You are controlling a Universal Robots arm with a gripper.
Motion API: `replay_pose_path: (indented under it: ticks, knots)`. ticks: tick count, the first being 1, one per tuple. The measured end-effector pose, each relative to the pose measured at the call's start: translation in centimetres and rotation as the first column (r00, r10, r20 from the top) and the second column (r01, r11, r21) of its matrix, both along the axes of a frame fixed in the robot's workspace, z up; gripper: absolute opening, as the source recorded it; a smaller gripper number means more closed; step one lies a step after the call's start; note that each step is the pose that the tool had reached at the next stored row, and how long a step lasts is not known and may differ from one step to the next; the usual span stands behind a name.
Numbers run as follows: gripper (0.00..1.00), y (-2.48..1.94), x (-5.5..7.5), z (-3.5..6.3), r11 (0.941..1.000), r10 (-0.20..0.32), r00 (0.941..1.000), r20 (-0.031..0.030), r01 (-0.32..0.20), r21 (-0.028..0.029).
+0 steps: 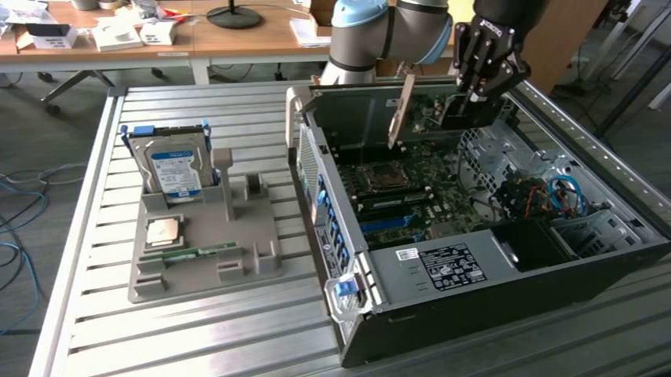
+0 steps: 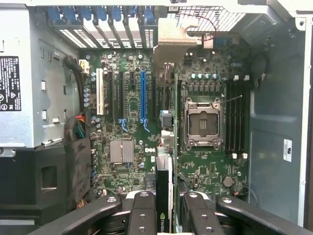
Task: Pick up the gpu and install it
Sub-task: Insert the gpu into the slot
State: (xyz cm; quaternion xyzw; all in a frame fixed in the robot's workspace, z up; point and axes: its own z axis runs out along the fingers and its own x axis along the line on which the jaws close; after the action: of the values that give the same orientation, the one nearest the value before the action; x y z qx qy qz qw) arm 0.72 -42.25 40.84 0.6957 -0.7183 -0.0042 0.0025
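Observation:
My gripper [image 1: 463, 100] hangs over the open computer case [image 1: 441, 330], shut on the gpu [image 1: 463, 118]. The gpu is a dark card held on edge, and its silvery bracket [image 1: 400, 110] points down toward the case's rear wall. In the wrist view the gpu [image 2: 164, 188] runs edge-on between my two black fingers [image 2: 142, 215], with the bracket [image 2: 171, 41] at its far end. It hovers above the green motherboard [image 2: 205, 166], between the blue expansion slot [image 2: 143, 95] and the empty CPU socket [image 2: 202, 122].
A grey holder tray [image 1: 199, 263] on the slatted metal table at the exterior view's left carries a silver hard drive [image 1: 173, 169], a CPU [image 1: 163, 232] and a green memory stick [image 1: 188, 253]. Drive cage, cables [image 1: 555, 196] and case walls surround the motherboard. Desks stand behind.

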Motion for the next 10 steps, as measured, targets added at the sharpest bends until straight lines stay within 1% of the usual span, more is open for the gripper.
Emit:
replay_pose_path:
  ticks: [10]
  knots:
    - [0.26,0.0,-0.04,-0.9,1.0,0.002,1.0,0.0001,-0.002,0.0002]
